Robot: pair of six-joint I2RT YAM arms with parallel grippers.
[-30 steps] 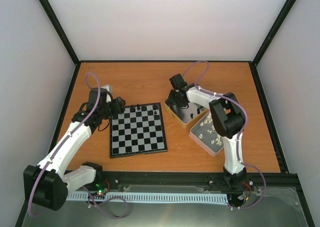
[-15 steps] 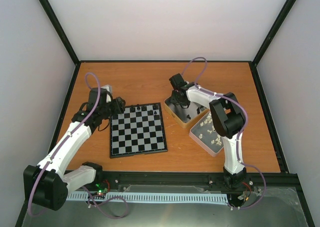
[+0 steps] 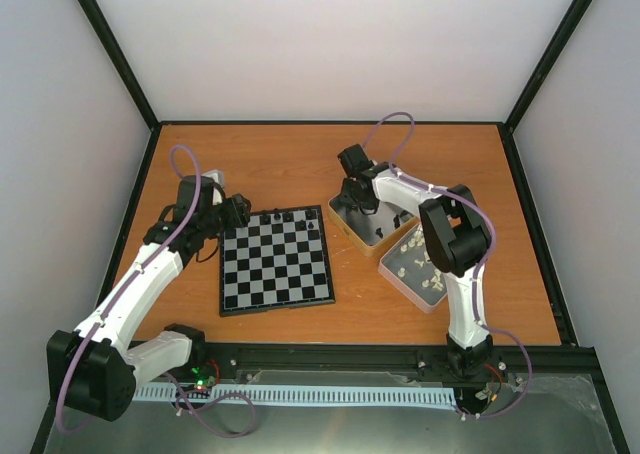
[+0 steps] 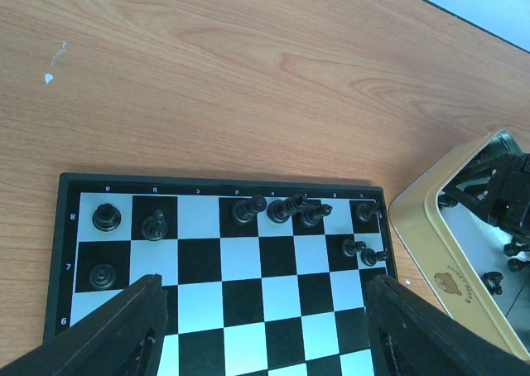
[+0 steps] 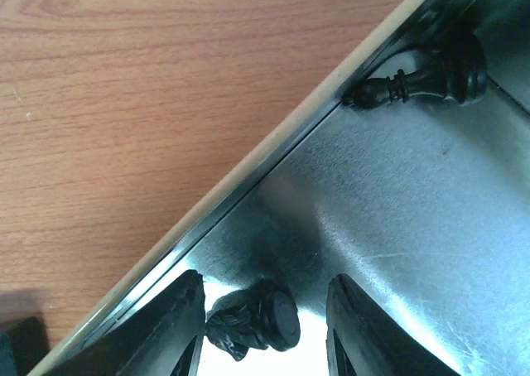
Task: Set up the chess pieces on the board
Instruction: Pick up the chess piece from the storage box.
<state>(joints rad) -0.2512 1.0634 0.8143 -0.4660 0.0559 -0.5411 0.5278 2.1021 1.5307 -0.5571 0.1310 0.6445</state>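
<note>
The board [image 3: 275, 259] lies left of centre, with several black chess pieces [image 4: 281, 209] standing on its far two rows. My left gripper [image 4: 263, 310] hovers open over the board's far half, at its far left corner in the top view [image 3: 240, 211]. My right gripper [image 3: 355, 206] reaches down into the gold-rimmed tin [image 3: 345, 232]. Its jaws [image 5: 265, 289] stand open around a black piece [image 5: 258, 318] lying on its side on the tin floor. That piece touches the left finger [image 5: 178, 326], with a gap to the right one. Another black piece [image 5: 422, 78] lies by the tin wall.
A second tin [image 3: 395, 274] with several cream-white pieces sits right of the first. The first tin's rim [image 4: 422, 235] stands close to the board's right edge. Bare wood stretches behind the board and both tins.
The right gripper has shifted slightly toward the far side of the tin, and its cable has risen. The left arm has not moved.
</note>
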